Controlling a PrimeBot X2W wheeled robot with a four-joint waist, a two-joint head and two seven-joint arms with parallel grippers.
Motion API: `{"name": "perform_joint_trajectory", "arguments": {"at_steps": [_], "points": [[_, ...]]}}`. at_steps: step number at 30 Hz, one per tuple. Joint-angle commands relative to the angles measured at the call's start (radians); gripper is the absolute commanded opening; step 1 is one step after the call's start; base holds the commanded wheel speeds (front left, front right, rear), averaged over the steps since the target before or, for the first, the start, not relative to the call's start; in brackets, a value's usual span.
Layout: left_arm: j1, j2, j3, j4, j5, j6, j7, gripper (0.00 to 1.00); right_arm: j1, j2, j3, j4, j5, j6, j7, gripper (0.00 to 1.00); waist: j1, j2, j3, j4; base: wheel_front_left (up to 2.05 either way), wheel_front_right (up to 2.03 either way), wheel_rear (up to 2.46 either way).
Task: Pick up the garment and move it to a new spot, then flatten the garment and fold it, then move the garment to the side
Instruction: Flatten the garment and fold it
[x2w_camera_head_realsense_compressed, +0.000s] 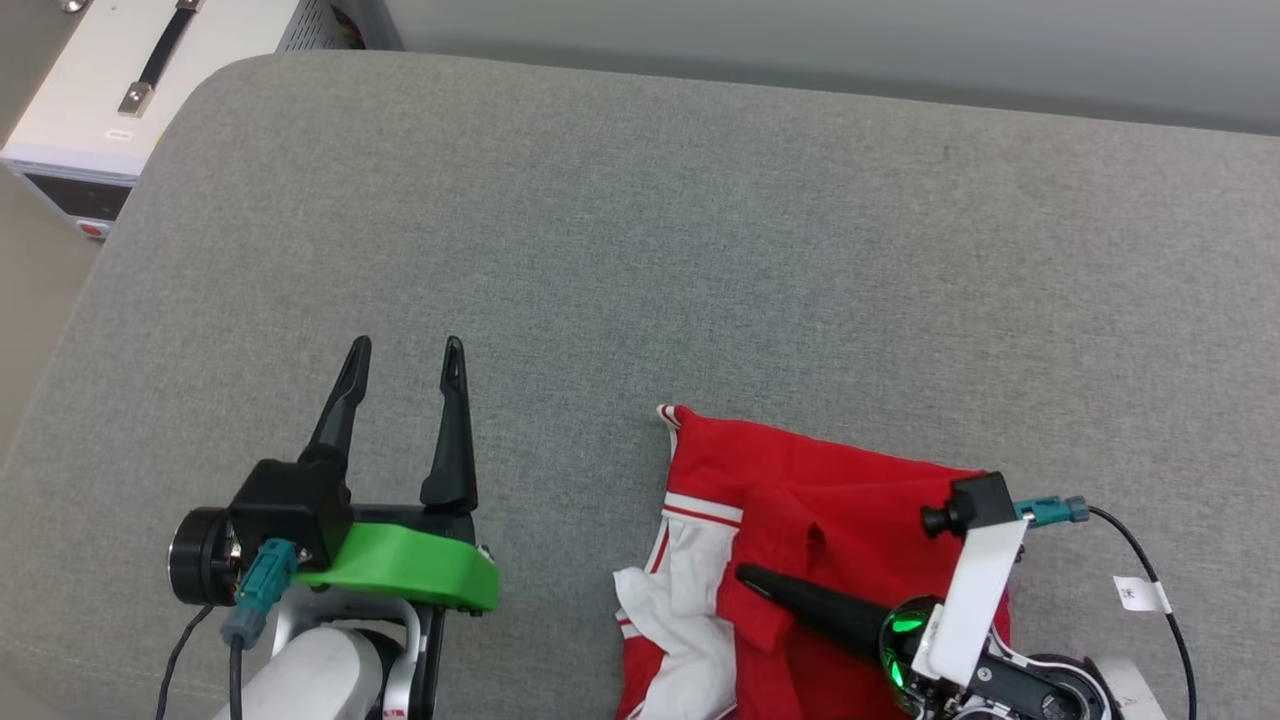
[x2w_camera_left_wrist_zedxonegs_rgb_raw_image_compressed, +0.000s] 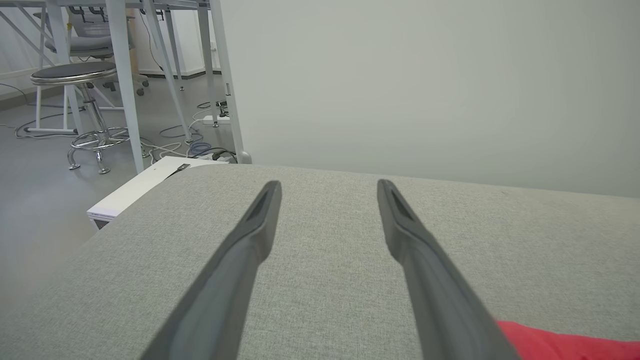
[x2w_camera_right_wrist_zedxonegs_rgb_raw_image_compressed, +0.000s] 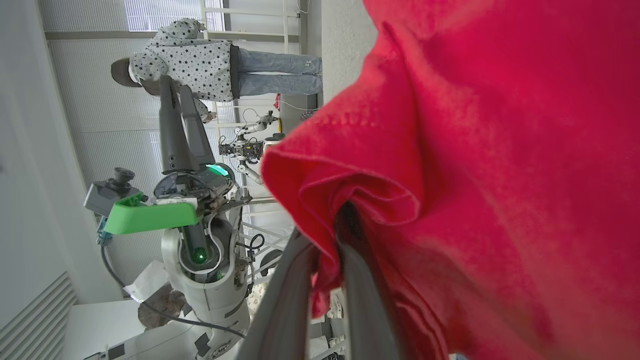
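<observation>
Can't read lettering on the garment (x2w_camera_head_realsense_compressed: 830, 490), cut off below and pinched in the right gripper (x2w_camera_head_realsense_compressed: 745, 573); left gripper (x2w_camera_head_realsense_compressed: 407, 350) spread wide above grey cushion (x2w_camera_head_realsense_compressed: 600, 250), pale wall (x2w_camera_left_wrist_zedxonegs_rgb_raw_image_compressed: 425, 90) beyond.

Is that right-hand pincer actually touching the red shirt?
Touching. The right wrist view shows the right pincer shut on a fold of the red shirt, with cloth bunched between its fingers.

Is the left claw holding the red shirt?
No, the left gripper stands open over the bare grey cushion, apart from the garment.
</observation>
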Motion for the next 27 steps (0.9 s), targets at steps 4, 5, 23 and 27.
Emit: {"name": "perform_joint_trajectory", "arguments": {"at_steps": [4, 5, 23, 27], "points": [[-0.025, -0.020, 0.000, 0.014, 0.015, -0.012, -0.011, 1.00, -0.031, 0.002, 0.041, -0.012, -0.009, -0.001, -0.053, 0.00, 0.0000, 0.0000, 0.037, 0.016, 0.00, 0.00, 0.00], [-0.027, -0.024, 0.001, 0.016, 0.016, -0.014, -0.012, 1.00, -0.035, 0.002, 0.050, -0.009, -0.011, -0.001, -0.063, 0.00, 0.0000, 0.0000, 0.042, 0.015, 0.00, 0.00, 0.00], [-0.031, -0.061, 0.016, 0.066, 0.038, -0.057, -0.019, 1.00, -0.079, -0.101, 0.184, -0.029, -0.096, -0.001, -0.320, 1.00, 0.0000, 0.0000, 0.026, -0.005, 0.00, 0.00, 0.00], [-0.023, -0.053, 0.019, 0.073, 0.044, -0.063, -0.019, 1.00, -0.100, -0.146, 0.199, -0.058, -0.189, -0.001, -0.449, 1.00, 0.0000, 0.0000, 0.002, -0.018, 0.00, 0.00, 0.00]]}}
